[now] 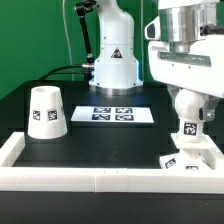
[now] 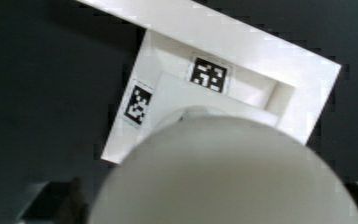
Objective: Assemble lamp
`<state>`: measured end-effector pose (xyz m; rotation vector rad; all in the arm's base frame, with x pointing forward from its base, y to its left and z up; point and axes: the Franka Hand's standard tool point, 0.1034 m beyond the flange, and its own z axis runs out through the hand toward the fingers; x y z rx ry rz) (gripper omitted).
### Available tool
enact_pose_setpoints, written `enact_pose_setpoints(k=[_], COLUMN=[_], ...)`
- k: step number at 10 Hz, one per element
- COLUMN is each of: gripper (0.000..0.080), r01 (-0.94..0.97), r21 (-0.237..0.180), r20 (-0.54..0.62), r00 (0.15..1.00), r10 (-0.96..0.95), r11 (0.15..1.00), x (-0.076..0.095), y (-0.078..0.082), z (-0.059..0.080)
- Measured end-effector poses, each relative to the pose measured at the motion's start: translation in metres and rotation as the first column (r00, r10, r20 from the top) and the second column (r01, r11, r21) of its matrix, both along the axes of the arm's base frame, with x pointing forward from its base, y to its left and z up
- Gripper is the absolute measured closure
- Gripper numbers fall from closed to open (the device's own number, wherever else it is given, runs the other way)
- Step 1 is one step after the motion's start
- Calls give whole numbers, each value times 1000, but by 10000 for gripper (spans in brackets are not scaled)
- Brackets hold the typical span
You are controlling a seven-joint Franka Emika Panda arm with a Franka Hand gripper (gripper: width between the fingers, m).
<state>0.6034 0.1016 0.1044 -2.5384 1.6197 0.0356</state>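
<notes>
A: Progress? Shade [image 1: 45, 110] at nine o'clock, loose, unfitted.
B: Marker board [image 1: 120, 115] centre. At four o'clock, gripper [image 1: 193, 106] round bulb [image 1: 190, 128], directly over base [image 1: 186, 160]. Clasped? Seated? Can't tell. Shade remains.

The bulb [image 2: 220, 165] was a blur hiding part of the base [image 2: 247, 55]; we couldn't tell whether the gripper [image 2: 208, 210] clasped it.

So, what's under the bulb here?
The square base sits under the bulb, beside the white rail. In the wrist view the bulb's round head covers the base's middle, so whether its lower end is seated cannot be seen.
</notes>
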Motion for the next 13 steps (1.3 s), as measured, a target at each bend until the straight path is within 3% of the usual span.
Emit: enact_pose_setpoints(k=[2,5,9,10,13], gripper=[103,101,101,101,101], r01=[-106,-444,-746,-765,-891], r21=[-8,-51,-99,-103,-142], r20=[18,72,84,85,81], r00=[994,892,653,631,424], r10=[106,447,753,771,902], r11=[994,894,658,636,432], x=[0,4,6,5,6], y=[2,3,-8,-8,-8], z=[0,1,2,2,1])
